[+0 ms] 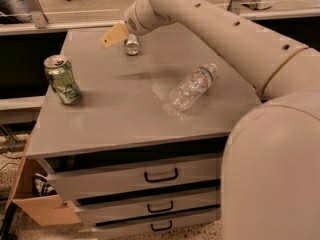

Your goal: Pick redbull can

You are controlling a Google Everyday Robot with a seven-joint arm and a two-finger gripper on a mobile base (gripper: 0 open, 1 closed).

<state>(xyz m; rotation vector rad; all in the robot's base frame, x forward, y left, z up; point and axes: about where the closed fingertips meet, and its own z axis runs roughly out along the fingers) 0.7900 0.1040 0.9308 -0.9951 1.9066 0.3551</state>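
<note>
Currently the gripper [114, 35] hovers near the far edge of the drawer cabinet [115, 119], just left of the redbull can [132, 44], which lies on its side there. Claw state: cannot tell. Green can [61, 79] stands left; water bottle [192, 86] lies right.

No lettering can be read on the redbull can [132, 44], green can [61, 79] or bottle [192, 86]; the gripper [114, 35] is seen just beside the redbull can.

Grey top [125, 124] with three things. At 12 o'clock, near the far edge: redbull can [132, 44] on its side. At 9: green can [62, 79], upright. At 3: bottle [192, 86], lying flat, cap toward 1. Gripper [112, 35] above at 11, just beside the redbull can.
</note>
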